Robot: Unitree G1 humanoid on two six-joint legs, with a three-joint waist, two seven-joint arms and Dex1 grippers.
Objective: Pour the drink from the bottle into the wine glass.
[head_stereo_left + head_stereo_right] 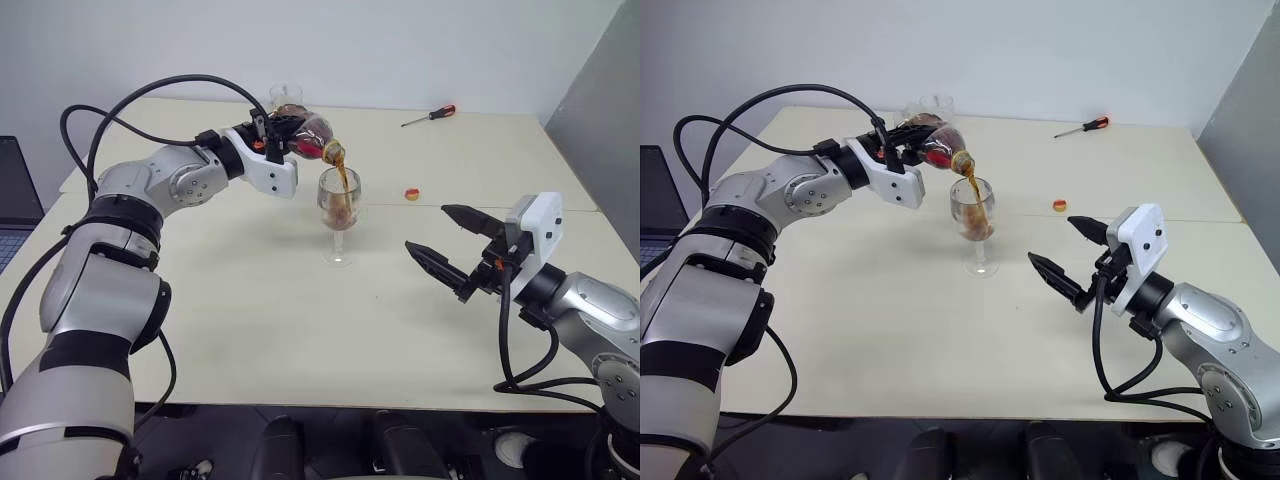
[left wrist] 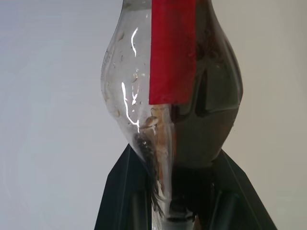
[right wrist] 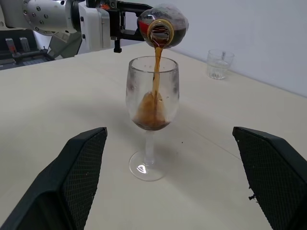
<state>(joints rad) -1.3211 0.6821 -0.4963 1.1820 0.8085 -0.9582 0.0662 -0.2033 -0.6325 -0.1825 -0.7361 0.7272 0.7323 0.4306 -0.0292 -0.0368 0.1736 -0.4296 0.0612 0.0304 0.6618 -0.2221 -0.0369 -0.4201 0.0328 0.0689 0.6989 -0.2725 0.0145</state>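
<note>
The left gripper (image 1: 285, 132) grips the bottle (image 1: 305, 133), tilted — drink (image 3: 157, 62) streams into the wine glass (image 3: 152, 100). The right gripper (image 1: 450, 240) is wide open w/ nothing in it.

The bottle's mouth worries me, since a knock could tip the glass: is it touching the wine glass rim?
Apart. In the right wrist view the bottle mouth hangs above the wine glass rim, with only the stream of drink crossing the gap.

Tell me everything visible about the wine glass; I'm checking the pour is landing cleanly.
The wine glass is clear, with a rounded bowl, thin stem and round foot. It stands upright on the table, untouched by either gripper. A brown stream of the drink falls from the tilted bottle into its bowl, pooling foamy at the bottom, well short of full. The bowl's inside looks misted or splashed.
</note>
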